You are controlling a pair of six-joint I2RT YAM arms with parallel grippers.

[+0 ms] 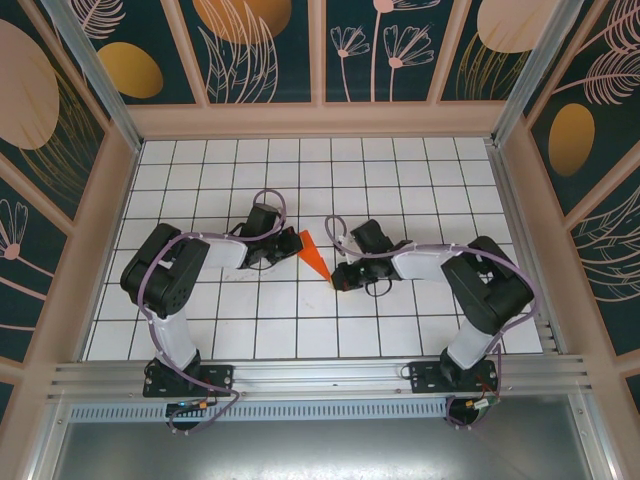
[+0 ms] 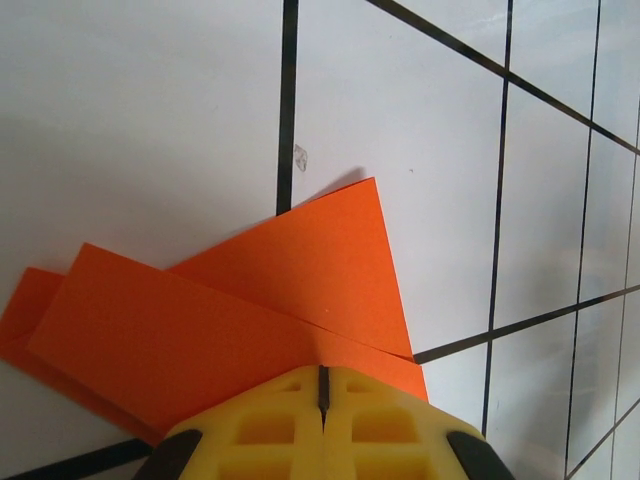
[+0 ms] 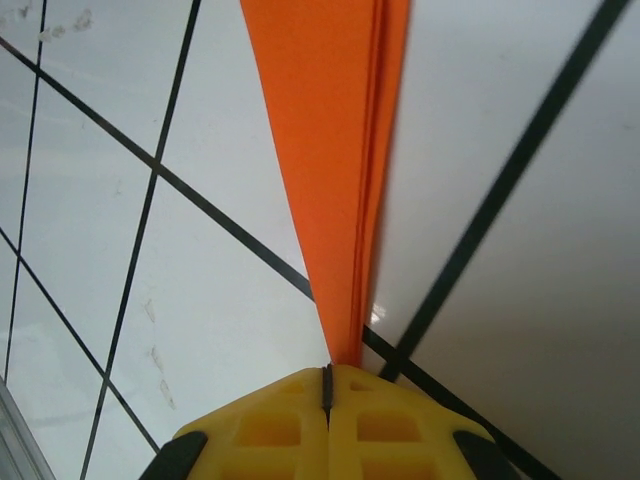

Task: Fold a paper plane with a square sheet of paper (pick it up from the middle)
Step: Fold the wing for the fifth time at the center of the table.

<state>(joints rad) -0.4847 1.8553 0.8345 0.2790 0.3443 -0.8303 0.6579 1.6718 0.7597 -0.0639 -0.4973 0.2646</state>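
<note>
The paper plane (image 1: 314, 256) lies mid-tabletop (image 1: 260, 330), already a layered dart. The left tool (image 2: 323, 378) is clamped on its wide tail, the right tool (image 3: 327, 375) on its nose. Final creasing seems in hand; the next move likely calls for letting go without dragging it.

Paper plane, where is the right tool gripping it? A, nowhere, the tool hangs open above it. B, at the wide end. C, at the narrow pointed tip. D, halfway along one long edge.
C: in the right wrist view the right tool is shut on the paper plane just where it tapers to a point, while the left tool clamps the wide end.
</note>
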